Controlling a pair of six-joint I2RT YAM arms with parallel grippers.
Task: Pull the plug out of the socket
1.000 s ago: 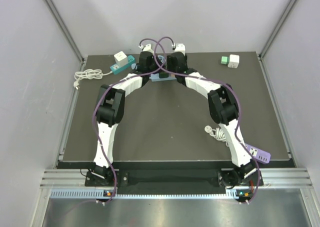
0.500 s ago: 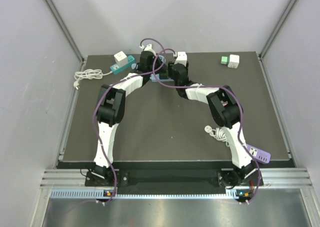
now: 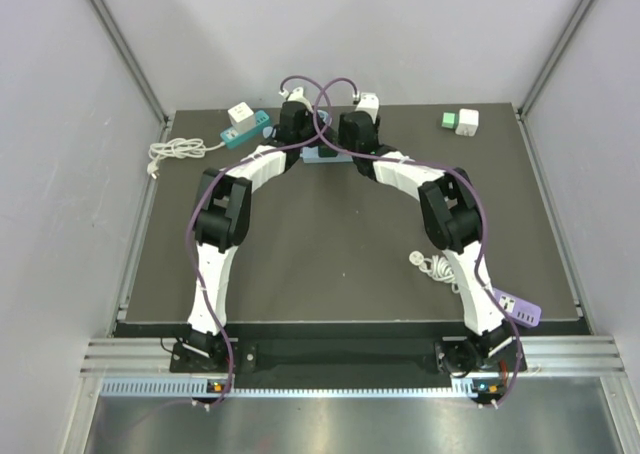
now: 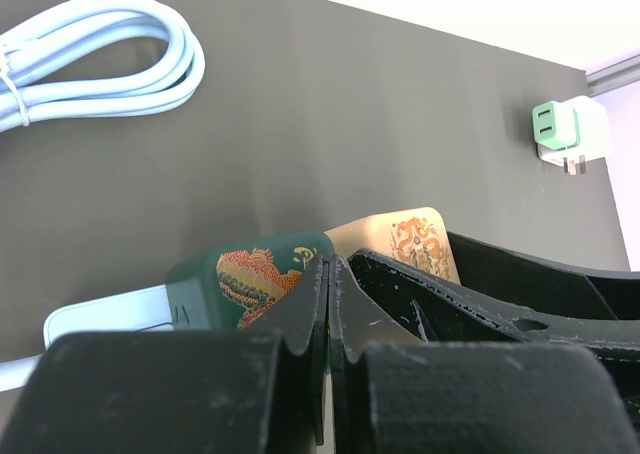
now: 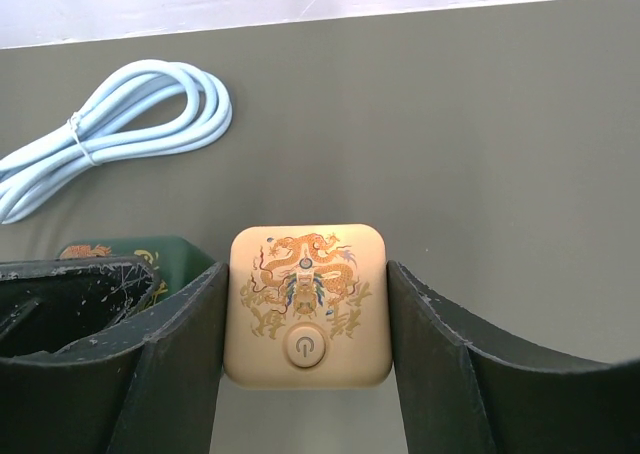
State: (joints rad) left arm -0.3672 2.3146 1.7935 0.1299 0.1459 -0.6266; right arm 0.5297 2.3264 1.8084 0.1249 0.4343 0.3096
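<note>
My right pincer (image 5: 307, 286) grips the gold plug (image 5: 307, 274) at twelve o'clock on the bench (image 3: 330, 244). My left pincer (image 4: 327, 274) is shut beside the green block (image 4: 245, 279). I think the pull is not done yet.

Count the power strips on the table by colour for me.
teal power strip: 1
pale blue power strip: 1
purple power strip: 1
Total: 3
</note>
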